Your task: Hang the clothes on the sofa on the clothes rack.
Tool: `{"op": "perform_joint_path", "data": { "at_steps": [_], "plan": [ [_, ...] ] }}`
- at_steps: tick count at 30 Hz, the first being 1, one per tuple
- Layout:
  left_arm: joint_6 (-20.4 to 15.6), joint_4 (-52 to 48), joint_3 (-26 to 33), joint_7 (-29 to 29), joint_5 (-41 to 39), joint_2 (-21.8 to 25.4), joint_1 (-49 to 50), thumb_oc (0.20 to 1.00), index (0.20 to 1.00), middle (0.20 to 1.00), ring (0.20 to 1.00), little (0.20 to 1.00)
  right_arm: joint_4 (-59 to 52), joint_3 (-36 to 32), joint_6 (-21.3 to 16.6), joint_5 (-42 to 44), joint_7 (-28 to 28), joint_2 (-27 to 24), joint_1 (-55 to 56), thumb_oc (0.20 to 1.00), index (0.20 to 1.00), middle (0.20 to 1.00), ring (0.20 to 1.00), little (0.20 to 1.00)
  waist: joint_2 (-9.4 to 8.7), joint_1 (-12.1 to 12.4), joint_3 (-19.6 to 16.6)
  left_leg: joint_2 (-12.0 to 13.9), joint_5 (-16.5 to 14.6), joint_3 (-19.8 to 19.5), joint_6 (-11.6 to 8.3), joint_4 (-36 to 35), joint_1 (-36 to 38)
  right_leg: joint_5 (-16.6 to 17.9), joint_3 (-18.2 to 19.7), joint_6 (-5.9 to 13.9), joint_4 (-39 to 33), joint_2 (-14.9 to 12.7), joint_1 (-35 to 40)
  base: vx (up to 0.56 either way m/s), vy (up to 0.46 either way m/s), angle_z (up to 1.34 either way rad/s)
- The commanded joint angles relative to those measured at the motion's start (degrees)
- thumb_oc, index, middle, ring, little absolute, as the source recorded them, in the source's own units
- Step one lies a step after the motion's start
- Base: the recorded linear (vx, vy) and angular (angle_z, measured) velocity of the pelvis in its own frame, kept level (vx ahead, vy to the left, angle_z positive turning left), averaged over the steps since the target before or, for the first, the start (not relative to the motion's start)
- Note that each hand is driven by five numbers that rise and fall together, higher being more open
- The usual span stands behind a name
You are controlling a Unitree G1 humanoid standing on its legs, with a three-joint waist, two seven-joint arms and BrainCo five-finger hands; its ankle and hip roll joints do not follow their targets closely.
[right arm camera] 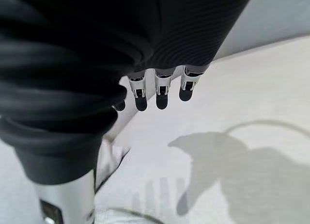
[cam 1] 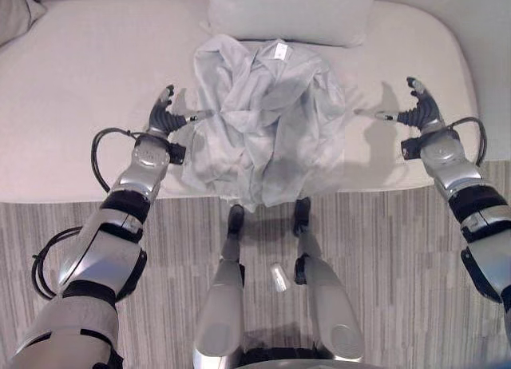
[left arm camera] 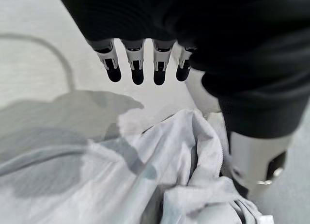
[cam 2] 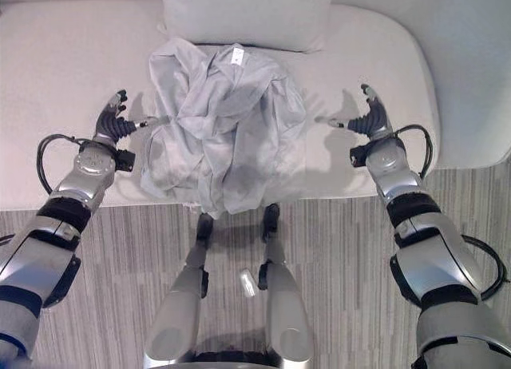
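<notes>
The left hand (cam 1: 165, 113), fingers straight, hovered beside the crumpled pale grey garment (cam 1: 267, 117) on the cream fabric sofa (cam 1: 80, 81). The right hand (cam 1: 419, 109) hovered beside it, spread wide and empty. Nothing looked lifted yet; grasping and hanging remained.

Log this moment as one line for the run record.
stage: pre-grasp | crumpled pale grey shirt: on white sofa | left hand: open, beside shirt | right hand: open, apart

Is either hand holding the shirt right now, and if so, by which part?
Nothing is held. The left hand is open beside the crumpled shirt on the sofa; the right hand is open, apart from it.
</notes>
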Motion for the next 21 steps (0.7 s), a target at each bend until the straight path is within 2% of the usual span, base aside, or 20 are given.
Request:
{"op": "perform_joint_path", "data": {
  "at_steps": [1,6,21],
  "plan": [
    [-2.35,1.24,-3.27,2.12,1.03,2.55,-7.26,1.000,1.000,1.000,1.000,1.000,3.40,2.63,-1.90,3.47,-1.98,-3.13,-6.14,1.000,1.000,1.000,1.000,1.000,0.81,0.81,-0.79,-1.22,-1.09,-3.55,1.40,-1.14,-2.14,-1.53,1.37,7.10,0.12,-4.07,-0.50,-0.10,-0.001,0.15],
    [-2.01,1.92,-6.78,3.24,3.06,1.84,-12.66,1.000,1.000,1.000,1.000,1.000,6.16,6.56,-1.89,4.27,-2.43,-2.23,-12.24,1.000,1.000,1.000,1.000,1.000,1.32,1.20,-0.10,-1.75,-0.41,-3.84,1.23,-1.11,-5.78,-0.99,0.93,7.44,0.12,-4.18,-3.91,-0.03,-0.004,0.12],
    [-1.48,-0.70,-7.93,6.16,5.28,-0.22,-12.08,1.000,1.000,1.000,1.000,1.000,2.72,9.70,-1.27,0.26,-3.82,3.22,-10.78,1.000,1.000,1.000,1.000,1.000,2.40,1.53,-0.09,-2.15,0.09,-4.92,1.31,-1.31,-8.99,-1.40,0.24,6.72,0.12,-4.07,-6.91,0.00,-0.015,0.05]
  ]
}}
